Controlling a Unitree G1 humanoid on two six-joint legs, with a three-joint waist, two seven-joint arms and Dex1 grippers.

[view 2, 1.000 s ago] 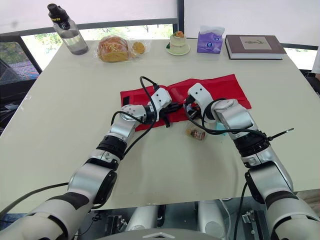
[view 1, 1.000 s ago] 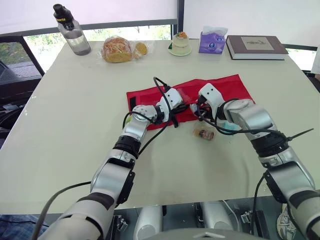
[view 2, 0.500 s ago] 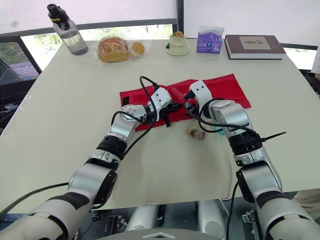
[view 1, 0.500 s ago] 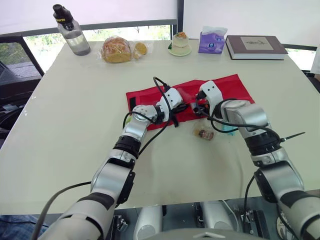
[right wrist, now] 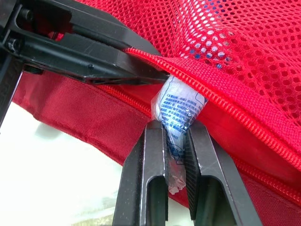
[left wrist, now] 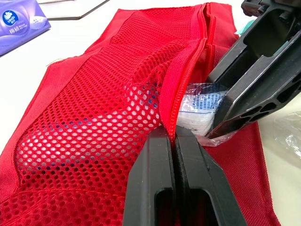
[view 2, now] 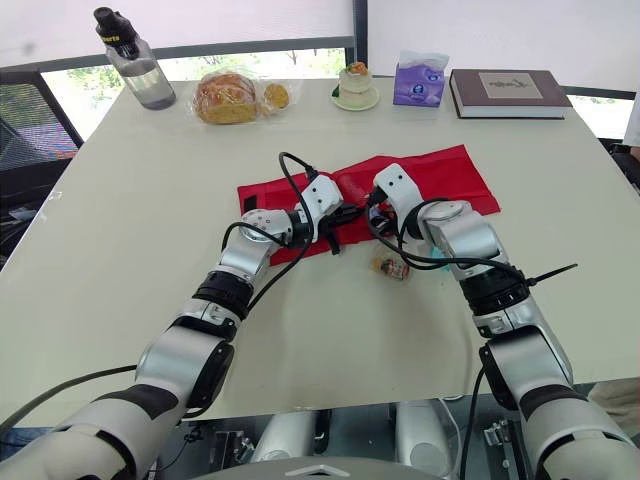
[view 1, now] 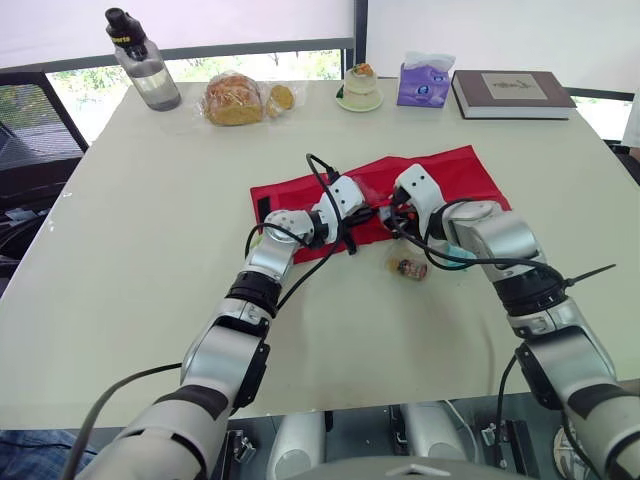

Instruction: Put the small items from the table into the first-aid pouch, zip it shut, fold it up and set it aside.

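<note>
A red first-aid pouch (view 1: 460,172) lies unfolded on the table, its mesh pocket (left wrist: 103,122) facing up. My left gripper (left wrist: 175,141) is shut on the pocket's zipper edge, holding it lifted. My right gripper (right wrist: 176,141) is shut on a clear packet with blue print (right wrist: 178,106), whose far end sits under the raised mesh edge at the opening. In the head views both grippers meet over the middle of the pouch. A small wrapped brown item (view 1: 408,268) lies on the table just in front of the pouch. A pale blue item (view 1: 455,254) shows beside my right forearm.
Along the far edge stand a water bottle (view 1: 143,60), bagged bread (view 1: 236,98), a small cake on a plate (view 1: 360,88), a purple tissue pack (view 1: 424,82) and a book (view 1: 512,94). The table (view 1: 150,260) is bare on the left and front.
My right gripper with the packet shifted slightly back and forth at the pocket opening. The left gripper has held the mesh edge still.
</note>
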